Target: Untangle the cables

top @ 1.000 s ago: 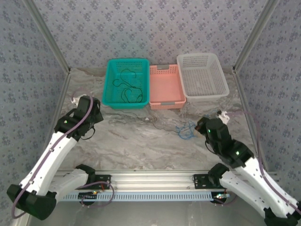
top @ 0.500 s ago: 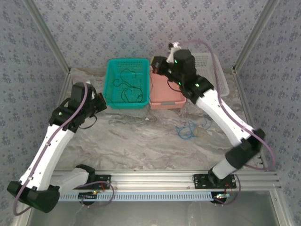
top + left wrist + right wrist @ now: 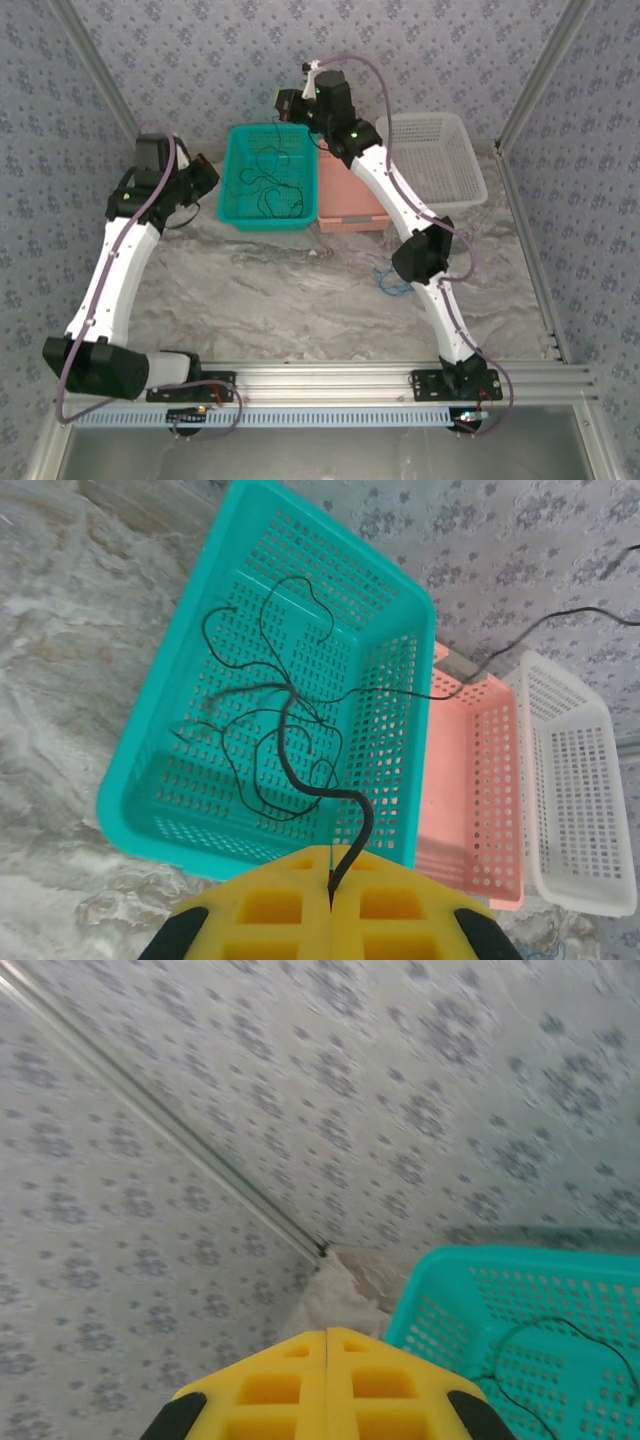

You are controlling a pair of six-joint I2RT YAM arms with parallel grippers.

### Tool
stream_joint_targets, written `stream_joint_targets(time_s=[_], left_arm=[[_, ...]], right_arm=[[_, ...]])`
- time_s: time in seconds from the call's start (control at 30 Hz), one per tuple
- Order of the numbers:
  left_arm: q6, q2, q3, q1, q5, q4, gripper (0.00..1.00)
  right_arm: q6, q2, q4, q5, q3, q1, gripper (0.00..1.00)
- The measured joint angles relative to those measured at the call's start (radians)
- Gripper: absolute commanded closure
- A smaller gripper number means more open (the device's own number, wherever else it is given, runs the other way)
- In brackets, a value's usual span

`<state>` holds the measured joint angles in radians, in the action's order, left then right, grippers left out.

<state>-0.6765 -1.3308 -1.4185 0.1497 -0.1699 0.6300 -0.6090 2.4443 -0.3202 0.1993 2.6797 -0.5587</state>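
Thin black cables (image 3: 268, 188) lie tangled in the teal basket (image 3: 232, 215). My left gripper (image 3: 210, 177) hangs just left of that basket. In the left wrist view it (image 3: 330, 895) is shut on a thicker black cable (image 3: 290, 730) that curls up from the tangle inside the teal basket (image 3: 120, 790). One thin black strand (image 3: 520, 640) runs from the tangle over the pink basket and off to the right. A blue cable (image 3: 395, 283) lies bunched on the table. My right gripper (image 3: 287, 106) reaches high over the basket's back edge; it (image 3: 326, 1335) is shut on a thin black cable that hangs down into the basket.
A pink basket (image 3: 352, 218) stands right of the teal one and a white basket (image 3: 440, 205) further right, all against the back wall. The right arm stretches across the pink basket. Patterned walls close in the sides and back.
The right arm swung from the near right up and across to the back of the teal basket. The left gripper moved back along the basket's left side.
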Motion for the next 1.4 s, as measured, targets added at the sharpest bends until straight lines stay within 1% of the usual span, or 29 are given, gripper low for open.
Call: stream_joint_targets(time_s=[0.13, 0.23, 0.37, 0.47, 0.53, 0.8, 0.87, 0.9, 0.93, 0.97, 1.0, 1.03, 1.07, 1.1, 1.27, 1.4], left_arm=[[-0.017, -0.043, 0.078, 0.007, -0.058, -0.084, 1.0], [-0.031, -0.082, 0.138, 0.021, -0.092, -0.127, 1.0], [-0.043, -0.145, 0.174, 0.069, -0.112, -0.167, 1.0], [-0.049, -0.163, 0.182, 0.103, -0.112, -0.182, 1.0], [-0.051, -0.163, 0.183, 0.114, -0.111, -0.19, 1.0], [-0.057, -0.186, 0.17, 0.114, -0.075, -0.199, 1.0], [-0.054, -0.23, 0.138, 0.114, -0.068, -0.192, 1.0], [-0.052, -0.249, 0.124, 0.114, -0.065, -0.188, 0.98], [-0.047, -0.277, 0.107, 0.114, -0.061, -0.185, 0.85], [-0.042, -0.297, 0.094, 0.114, -0.056, -0.182, 0.57], [-0.039, -0.315, 0.083, 0.114, -0.049, -0.177, 0.34], [-0.039, -0.328, 0.076, 0.114, -0.042, -0.172, 0.21], [-0.038, -0.335, 0.074, 0.114, -0.027, -0.164, 0.12], [-0.038, -0.335, 0.074, 0.115, -0.013, -0.152, 0.01], [-0.023, -0.311, 0.074, 0.142, 0.091, -0.107, 0.01], [-0.007, -0.242, 0.074, 0.212, 0.189, -0.071, 0.02]], right_arm=[[-0.013, 0.055, -0.001, 0.003, -0.021, 0.028, 1.0], [-0.044, 0.094, 0.002, 0.022, -0.02, 0.048, 0.85], [-0.079, 0.138, -0.006, 0.051, -0.018, 0.067, 0.71], [-0.094, 0.152, -0.02, 0.071, -0.015, 0.074, 0.59], [-0.097, 0.153, -0.033, 0.081, -0.006, 0.075, 0.55], [-0.077, 0.14, -0.083, 0.095, 0.012, 0.068, 0.54], [-0.055, 0.103, -0.103, 0.082, -0.031, 0.064, 0.53], [-0.043, 0.074, -0.108, 0.072, -0.066, 0.061, 0.52], [-0.029, 0.037, -0.113, 0.059, -0.111, 0.056, 0.52], [-0.018, -0.009, -0.112, 0.042, -0.166, 0.051, 0.51], [-0.008, -0.048, -0.109, 0.03, -0.212, 0.047, 0.51], [0.001, -0.102, -0.102, 0.01, -0.274, 0.041, 0.5], [0.009, -0.158, -0.096, -0.009, -0.335, 0.036, 0.49], [0.016, -0.211, -0.084, -0.026, -0.389, 0.032, 0.49], [0.034, -0.515, 0.007, -0.131, -0.734, 0.028, 0.49], [0.025, -0.737, 0.048, -0.211, -1.012, 0.061, 0.49]])
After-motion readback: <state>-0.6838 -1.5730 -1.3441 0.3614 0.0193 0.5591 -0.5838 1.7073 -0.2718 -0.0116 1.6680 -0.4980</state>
